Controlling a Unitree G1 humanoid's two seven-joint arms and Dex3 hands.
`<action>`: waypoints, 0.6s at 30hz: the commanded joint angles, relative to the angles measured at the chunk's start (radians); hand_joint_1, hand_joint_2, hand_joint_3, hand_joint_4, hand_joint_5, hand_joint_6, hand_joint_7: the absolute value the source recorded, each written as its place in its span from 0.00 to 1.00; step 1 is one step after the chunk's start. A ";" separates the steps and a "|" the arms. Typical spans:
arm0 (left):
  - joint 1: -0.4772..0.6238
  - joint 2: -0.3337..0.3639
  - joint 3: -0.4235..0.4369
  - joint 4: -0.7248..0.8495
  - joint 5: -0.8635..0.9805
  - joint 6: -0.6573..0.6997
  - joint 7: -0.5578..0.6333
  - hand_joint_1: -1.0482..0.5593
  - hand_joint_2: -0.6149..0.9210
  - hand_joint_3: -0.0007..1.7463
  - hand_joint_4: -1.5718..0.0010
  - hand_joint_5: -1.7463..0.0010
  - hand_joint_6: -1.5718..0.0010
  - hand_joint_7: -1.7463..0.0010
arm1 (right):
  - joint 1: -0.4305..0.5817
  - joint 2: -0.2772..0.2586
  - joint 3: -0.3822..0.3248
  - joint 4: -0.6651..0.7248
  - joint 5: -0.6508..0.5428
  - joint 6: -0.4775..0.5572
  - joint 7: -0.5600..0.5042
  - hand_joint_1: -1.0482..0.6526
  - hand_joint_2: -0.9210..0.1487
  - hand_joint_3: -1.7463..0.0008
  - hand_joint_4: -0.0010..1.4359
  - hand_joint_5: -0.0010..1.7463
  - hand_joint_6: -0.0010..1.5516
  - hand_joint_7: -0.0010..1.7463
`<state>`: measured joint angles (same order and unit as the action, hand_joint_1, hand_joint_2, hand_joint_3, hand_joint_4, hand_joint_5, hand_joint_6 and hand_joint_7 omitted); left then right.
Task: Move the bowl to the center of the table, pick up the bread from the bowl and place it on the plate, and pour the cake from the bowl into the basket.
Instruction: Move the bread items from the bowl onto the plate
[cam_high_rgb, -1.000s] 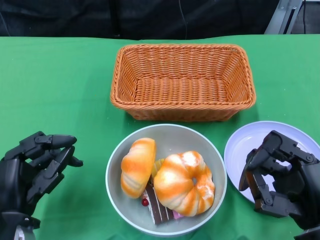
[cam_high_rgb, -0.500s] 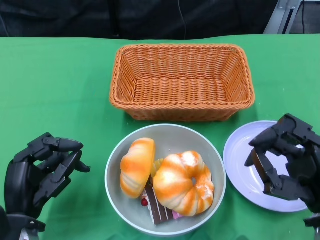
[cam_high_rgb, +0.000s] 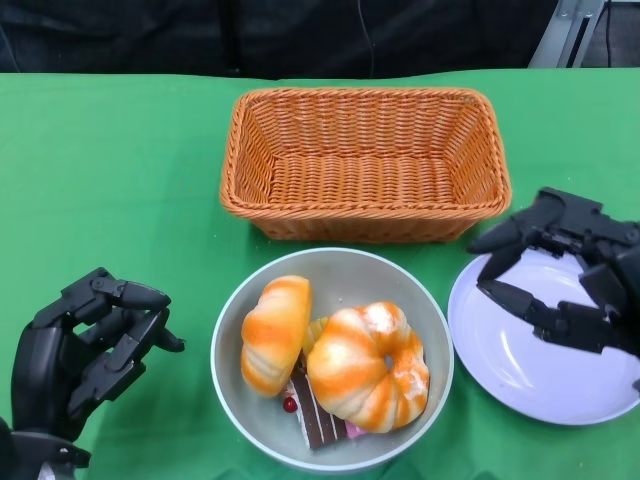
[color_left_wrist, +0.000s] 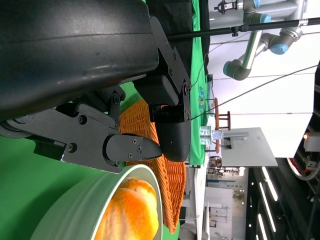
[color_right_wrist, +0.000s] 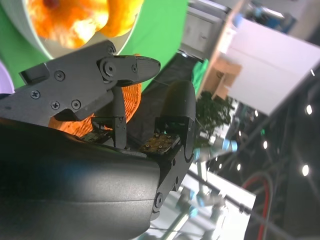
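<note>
Rising toward two o'clock, the right hand (cam_high_rgb: 570, 270) now spreads empty over the plate (cam_high_rgb: 530, 365). At seven o'clock the left hand (cam_high_rgb: 85, 350) waits, loosely open. Bowl (cam_high_rgb: 330, 275) with bread (cam_high_rgb: 368, 367) sits at six o'clock, basket (cam_high_rgb: 365, 165) beyond.

My head camera looks steeply down on the green counter (cam_high_rgb: 120, 180) from close above, facing the far edge: the basket (cam_high_rgb: 365, 165) lies ahead, the bowl (cam_high_rgb: 332, 358) just below it in frame, the plate (cam_high_rgb: 545, 335) at lower right. My left hand (cam_high_rgb: 85, 355) enters at the lower left corner and my right hand from the right edge.

My right wrist camera sits right behind my right hand (color_right_wrist: 100, 100), whose shell fills much of the frame. The picture is rolled over; past the fingers (color_right_wrist: 125, 67) it catches the bowl's rim (color_right_wrist: 131, 35) and a strip of basket (color_right_wrist: 127, 102).

My left wrist camera, also rolled, sits equally tight behind my left hand (color_left_wrist: 120, 110), showing the bowl (color_left_wrist: 105, 200) and basket (color_left_wrist: 165, 180) again.
</note>
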<state>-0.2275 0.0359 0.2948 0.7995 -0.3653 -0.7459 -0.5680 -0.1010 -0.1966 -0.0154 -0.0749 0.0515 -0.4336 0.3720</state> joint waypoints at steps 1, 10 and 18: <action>0.008 0.019 0.005 -0.006 -0.014 0.011 -0.017 0.55 1.00 0.15 0.48 0.22 0.44 0.38 | -0.081 -0.058 0.022 -0.038 -0.064 -0.004 0.017 0.42 0.04 0.98 0.37 0.62 0.39 0.33; 0.004 0.014 0.007 0.000 -0.015 0.021 -0.023 0.55 1.00 0.15 0.48 0.24 0.43 0.40 | -0.205 -0.127 0.088 -0.072 -0.200 -0.009 0.027 0.36 0.06 1.00 0.42 0.43 0.50 0.07; 0.002 0.004 0.004 0.012 -0.008 0.015 -0.022 0.55 1.00 0.16 0.48 0.25 0.43 0.42 | -0.312 -0.108 0.201 0.005 -0.279 -0.101 0.042 0.32 0.09 1.00 0.49 0.31 0.52 0.02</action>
<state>-0.2255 0.0354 0.2969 0.8058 -0.3661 -0.7268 -0.5851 -0.3617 -0.3090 0.1475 -0.0930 -0.2024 -0.4941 0.4044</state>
